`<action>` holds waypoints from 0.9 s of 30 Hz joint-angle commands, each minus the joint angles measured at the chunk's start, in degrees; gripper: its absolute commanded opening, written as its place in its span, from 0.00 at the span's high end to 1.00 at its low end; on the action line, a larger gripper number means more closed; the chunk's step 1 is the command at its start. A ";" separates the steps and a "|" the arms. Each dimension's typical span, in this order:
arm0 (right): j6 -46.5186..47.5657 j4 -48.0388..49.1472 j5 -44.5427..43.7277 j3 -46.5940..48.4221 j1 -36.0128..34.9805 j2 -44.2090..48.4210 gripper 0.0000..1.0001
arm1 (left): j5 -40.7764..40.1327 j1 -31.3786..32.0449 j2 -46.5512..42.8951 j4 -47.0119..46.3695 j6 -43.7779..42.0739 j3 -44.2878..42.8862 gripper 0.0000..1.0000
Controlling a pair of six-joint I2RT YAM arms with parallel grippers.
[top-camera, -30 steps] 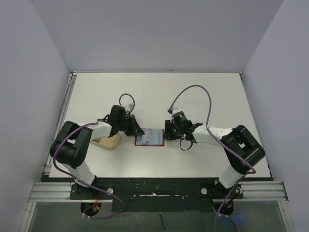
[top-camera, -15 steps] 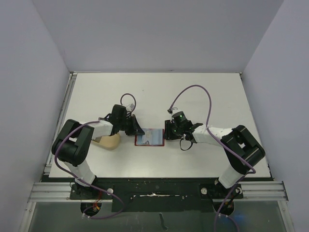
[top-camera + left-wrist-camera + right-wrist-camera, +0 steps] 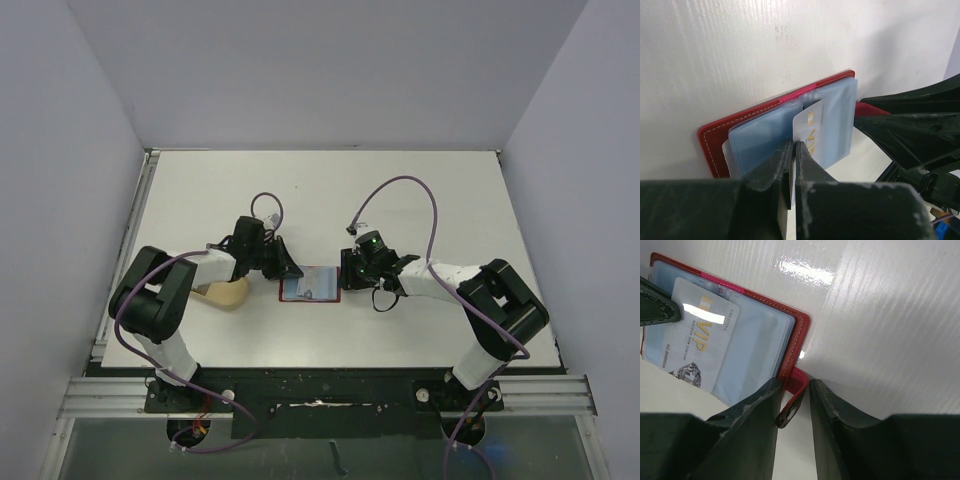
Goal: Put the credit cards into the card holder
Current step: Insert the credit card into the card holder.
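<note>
The card holder (image 3: pixel 312 285), a red wallet, lies open on the white table with its pale blue sleeves up. My left gripper (image 3: pixel 285 268) is at its left edge, shut on a pale credit card (image 3: pixel 809 131) with gold VIP lettering. The card's far end lies on the sleeves of the card holder (image 3: pixel 715 142). In the right wrist view the same card (image 3: pixel 700 347) lies across the left sleeves. My right gripper (image 3: pixel 346 274) is at the wallet's right edge. Its jaws (image 3: pixel 794 386) are partly open around the red snap tab (image 3: pixel 792 402).
A tan oval dish (image 3: pixel 222 294) sits left of the wallet, partly under my left arm. Grey walls enclose the white table on three sides. A purple cable loops above the right arm (image 3: pixel 420 195).
My left gripper has shifted slightly toward the far side and tilted, still holding the card over the wallet. The right arm and the wallet have hardly moved.
</note>
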State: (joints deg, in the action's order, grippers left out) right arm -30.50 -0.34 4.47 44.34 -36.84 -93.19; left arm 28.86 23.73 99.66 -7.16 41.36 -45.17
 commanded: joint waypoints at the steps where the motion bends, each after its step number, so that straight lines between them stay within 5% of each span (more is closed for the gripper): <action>1: -0.17 0.77 -0.98 0.49 -0.60 1.39 0.69 | -1.79 0.44 0.43 -3.59 0.69 -0.45 1.00; 18: -1.90 1.39 -0.88 -0.02 -0.86 1.51 0.69 | -4.61 2.30 -0.24 -10.47 6.02 3.31 1.00; 27: -2.15 1.39 -1.20 -0.30 -0.84 2.04 0.69 | -6.84 2.34 -4.02 -7.15 4.60 3.38 0.71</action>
State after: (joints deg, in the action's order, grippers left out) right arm -32.18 -0.27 4.45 44.34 -37.23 -93.19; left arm 24.21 25.87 99.07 -14.28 47.33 -41.87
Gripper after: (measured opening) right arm 0.313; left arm 0.260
